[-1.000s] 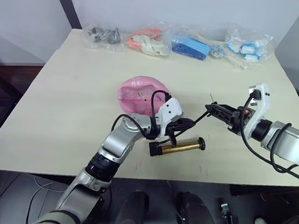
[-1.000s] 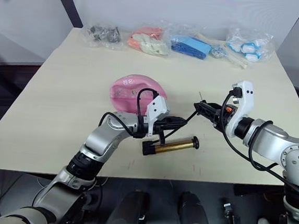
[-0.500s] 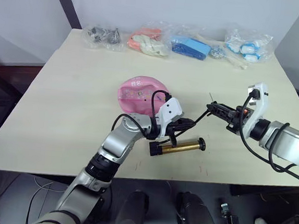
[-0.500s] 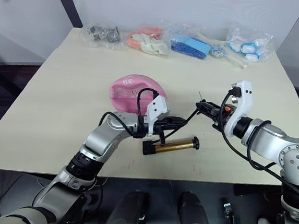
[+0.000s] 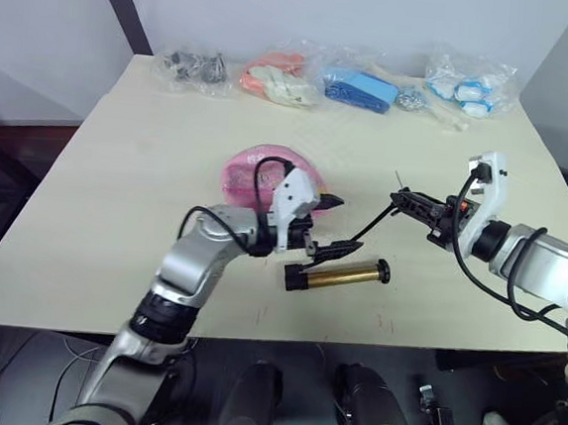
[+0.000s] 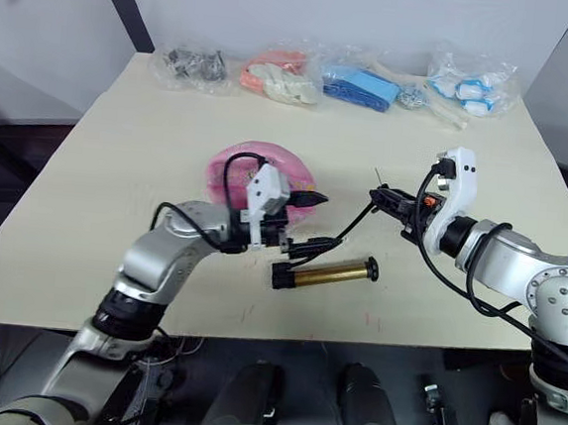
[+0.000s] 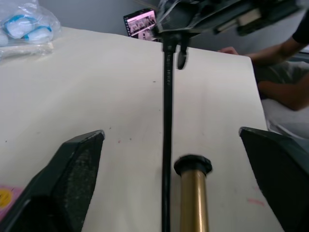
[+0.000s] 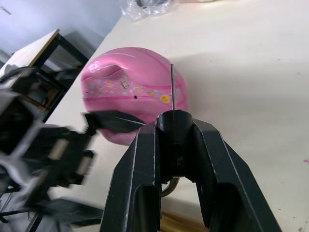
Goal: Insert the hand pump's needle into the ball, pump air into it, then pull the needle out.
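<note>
Head views: I log the pink ball [image 5: 258, 173] mid-table, the hand pump [image 5: 336, 274] lying flat in front of it, its hose [image 5: 377, 222] running up to my right gripper [image 5: 401, 199], which is clamped on the needle [image 5: 397, 180] fitting, pin upright. My left gripper [image 5: 335, 224] hangs spread wide above the pump's near end, holding nothing. Bagged items [image 5: 358, 86] line the far edge of the table [image 5: 118, 178].

Left wrist view: both fingers [image 7: 72, 162] far apart, barrel and hose between them untouched.

Right wrist view: fingers [image 8: 140, 164] closed around the black fitting; needle stands in line with the ball, whose valve dot [image 8: 135, 96] sits off to one side, well apart from the tip.

Judgement: insertion not yet begun. I should steady the ball with the left, swing the pin square onto the valve dot, then push straight, since a skewed entry could bend it.
</note>
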Controlling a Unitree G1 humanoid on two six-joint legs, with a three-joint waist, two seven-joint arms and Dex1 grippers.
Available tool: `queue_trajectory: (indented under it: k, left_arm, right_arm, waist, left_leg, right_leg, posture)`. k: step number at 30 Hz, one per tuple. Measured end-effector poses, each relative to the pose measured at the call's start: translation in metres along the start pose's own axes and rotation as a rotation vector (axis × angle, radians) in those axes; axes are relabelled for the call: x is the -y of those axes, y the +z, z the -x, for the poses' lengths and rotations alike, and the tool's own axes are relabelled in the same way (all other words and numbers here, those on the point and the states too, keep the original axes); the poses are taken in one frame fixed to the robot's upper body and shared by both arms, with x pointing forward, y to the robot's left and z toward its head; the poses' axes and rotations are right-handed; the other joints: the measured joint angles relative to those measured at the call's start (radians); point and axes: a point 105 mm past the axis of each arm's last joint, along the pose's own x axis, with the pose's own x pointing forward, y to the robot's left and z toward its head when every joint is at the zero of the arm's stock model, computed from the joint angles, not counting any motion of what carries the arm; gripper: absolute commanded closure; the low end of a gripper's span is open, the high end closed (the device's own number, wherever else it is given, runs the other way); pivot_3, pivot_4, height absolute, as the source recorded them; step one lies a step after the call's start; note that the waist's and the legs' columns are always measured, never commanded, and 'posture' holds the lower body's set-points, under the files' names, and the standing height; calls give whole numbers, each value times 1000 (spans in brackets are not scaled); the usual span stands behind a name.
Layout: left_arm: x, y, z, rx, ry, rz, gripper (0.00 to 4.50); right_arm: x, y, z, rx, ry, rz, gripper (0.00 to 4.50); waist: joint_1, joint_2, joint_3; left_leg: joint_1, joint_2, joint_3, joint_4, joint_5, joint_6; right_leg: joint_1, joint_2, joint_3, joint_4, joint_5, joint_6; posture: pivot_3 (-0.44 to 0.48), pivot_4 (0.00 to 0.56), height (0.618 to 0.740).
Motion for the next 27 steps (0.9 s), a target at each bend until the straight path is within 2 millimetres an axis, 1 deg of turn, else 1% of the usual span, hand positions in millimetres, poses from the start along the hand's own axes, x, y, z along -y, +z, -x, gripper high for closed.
queue_trajectory:
  k: [2, 5, 7, 8, 9, 10, 12, 13, 14, 15, 17, 19, 21, 23, 27]
  left_arm:
    - [-1, 6, 15, -3, 6, -7, 0]
    - [-9, 20, 46, -12, 53, -25, 0]
    - [-12, 24, 53, -9, 65, -21, 0]
    - [-12, 27, 65, 3, 68, 11, 0]
    - [-12, 27, 68, 5, 69, 16, 0]
    - [-13, 25, 77, -12, 79, 27, 0]
    - [-18, 23, 94, -49, 122, 29, 0]
    - [-24, 27, 104, -56, 161, 10, 0]
    - [-24, 28, 105, -57, 162, 9, 0]
    - [-29, 29, 114, -71, 188, 0, 0]
    - [-34, 27, 121, -88, 206, 5, 0]
    - [-37, 26, 125, -94, 213, 7, 0]
    - [-49, 25, 137, -132, 258, -7, 0]
    - [-62, 29, 150, -156, 307, -40, 0]
    - [-79, 31, 164, -176, 360, -59, 0]
  right_arm:
    - [-3, 0, -2, -17, 5, 15, 4137]
    - [-9, 3, -6, -36, 15, 48, 4137]
    - [-9, 2, -7, -42, 14, 53, 4137]
    - [-10, 2, -11, -70, -1, 99, 4137]
    - [-11, 2, -12, -79, -3, 114, 4137]
    - [-15, 2, -15, -111, -1, 162, 4137]
    - [-22, 3, -20, -170, 1, 257, 4137]
    - [-28, 4, -23, -196, 9, 298, 4137]
    - [-28, 5, -23, -197, 9, 300, 4137]
    - [-34, 4, -28, -228, 24, 312, 4137]
    - [-43, 4, -33, -251, 60, 314, 4137]
    - [-47, 5, -35, -263, 80, 300, 4137]
    - [-53, 5, -43, -286, 110, 262, 4137]
    - [-57, 1, -51, -324, 122, 238, 4137]
    - [-67, -1, -63, -355, 146, 216, 4137]
  waist:
    - [-1, 0, 0]
    - [-7, 0, 0]
    - [-7, 0, 0]
    - [-11, 1, 1]
    - [-13, 1, 1]
    - [-19, 1, 1]
    - [-25, 1, 2]
    - [-22, 1, 2]
    - [-21, 1, 2]
    - [-19, 1, 2]
    - [-18, 1, 2]
    - [-18, 1, 2]
    - [-21, 0, 3]
    - [-21, 0, 3]
    - [-22, 0, 3]
  left_leg:
    - [0, 0, 0, 0, 0, 0]
    - [0, 0, 0, 0, 0, 0]
    - [0, 0, -1, 0, 0, 0]
    - [0, 0, 0, 0, 0, 0]
    - [0, 0, 0, 0, 0, 0]
    - [0, 0, 1, 0, 0, 0]
    - [0, 1, 1, -1, 0, 0]
    - [0, 2, 0, -1, 0, 0]
    - [0, 2, -1, -1, 0, 0]
    - [0, 2, -1, -1, 0, 0]
    - [-1, 2, -1, -1, 0, 0]
    - [-1, 1, 0, -1, 0, 0]
    - [-2, 1, 0, -1, 0, 0]
    - [-2, 1, 0, -2, 0, 0]
    - [-9, 2, 0, -2, 0, 0]
  right_leg:
    - [0, 0, 0, 0, 0, 0]
    - [0, 0, -1, 0, 0, 0]
    - [0, 0, -1, 0, 0, 0]
    - [0, 0, -1, -1, -2, -3]
    - [0, 0, -1, -1, -2, -3]
    - [-1, 0, 0, -1, -2, -3]
    - [-2, 0, 0, -1, -2, -3]
    - [-2, 1, -1, -1, -2, -4]
    - [-2, 1, -2, 0, -2, -4]
    - [-2, 1, -2, 0, -3, -5]
    - [-2, 0, -2, -1, -3, -5]
    - [-2, 0, -2, -1, -3, -5]
    - [-2, 0, -2, -2, -2, -5]
    - [-4, 0, -2, -1, -2, -5]
    - [-10, 0, -2, 1, 2, -5]
  posture:
    - [0, 150, 740]
    - [0, 150, 740]
    - [0, 150, 740]
    - [0, 150, 740]
    - [0, 150, 740]
    - [0, 150, 740]
    - [0, 150, 740]
    - [0, 150, 740]
    - [0, 150, 740]
    - [0, 150, 740]
    - [0, 150, 740]
    - [0, 150, 740]
    - [0, 150, 740]
    - [0, 150, 740]
    - [0, 150, 740]
